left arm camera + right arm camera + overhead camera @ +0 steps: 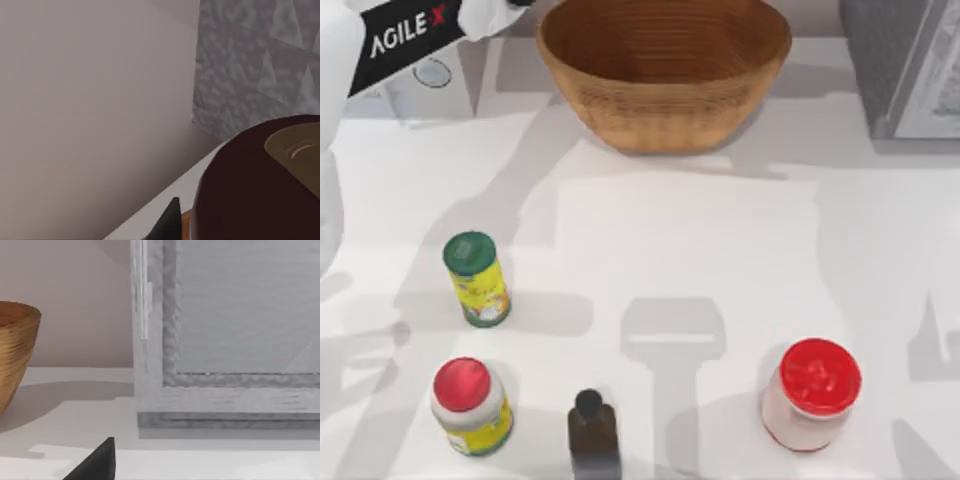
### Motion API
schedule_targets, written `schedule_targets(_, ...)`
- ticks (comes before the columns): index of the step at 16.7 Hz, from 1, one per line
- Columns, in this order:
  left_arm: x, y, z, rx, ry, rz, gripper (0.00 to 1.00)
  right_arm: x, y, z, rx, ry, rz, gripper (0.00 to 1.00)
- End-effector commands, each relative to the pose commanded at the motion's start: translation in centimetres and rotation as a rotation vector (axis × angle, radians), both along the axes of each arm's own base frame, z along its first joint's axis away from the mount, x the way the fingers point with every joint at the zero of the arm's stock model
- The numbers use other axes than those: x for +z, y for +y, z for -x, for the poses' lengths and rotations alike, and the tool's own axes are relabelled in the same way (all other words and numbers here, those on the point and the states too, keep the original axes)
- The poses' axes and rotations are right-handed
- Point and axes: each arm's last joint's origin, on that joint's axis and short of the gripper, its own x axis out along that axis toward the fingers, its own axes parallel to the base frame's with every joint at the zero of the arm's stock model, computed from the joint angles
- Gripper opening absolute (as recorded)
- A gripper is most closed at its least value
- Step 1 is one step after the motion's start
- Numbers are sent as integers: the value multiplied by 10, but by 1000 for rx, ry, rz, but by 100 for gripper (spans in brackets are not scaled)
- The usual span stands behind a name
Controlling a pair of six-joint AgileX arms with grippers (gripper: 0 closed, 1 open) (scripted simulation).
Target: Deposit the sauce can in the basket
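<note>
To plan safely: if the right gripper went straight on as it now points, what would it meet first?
Probably the grey cabinet, straight ahead; the basket sits aside. Depth unclear.

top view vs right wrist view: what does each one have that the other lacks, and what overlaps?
Top view adds: green-lidded can, red-lidded bottle, dark bottle, red-lidded jar, and the left arm at the table's far left.
Right wrist view adds: a dark fingertip and the wall.
Both: the basket, grey cabinet, and white table.
</note>
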Motion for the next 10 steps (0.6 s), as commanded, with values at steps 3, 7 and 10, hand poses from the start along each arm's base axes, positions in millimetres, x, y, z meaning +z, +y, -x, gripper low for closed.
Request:
schedule_targets(3,0,0,0,0,0,0,68,0,0,0,0,0,0,100)
schedule_targets(7,0,0,0,0,0,0,98,0,0,0,0,0,0,100)
schedule_targets(10,0,0,0,0,0,0,100,0,0,0,0,0,0,100)
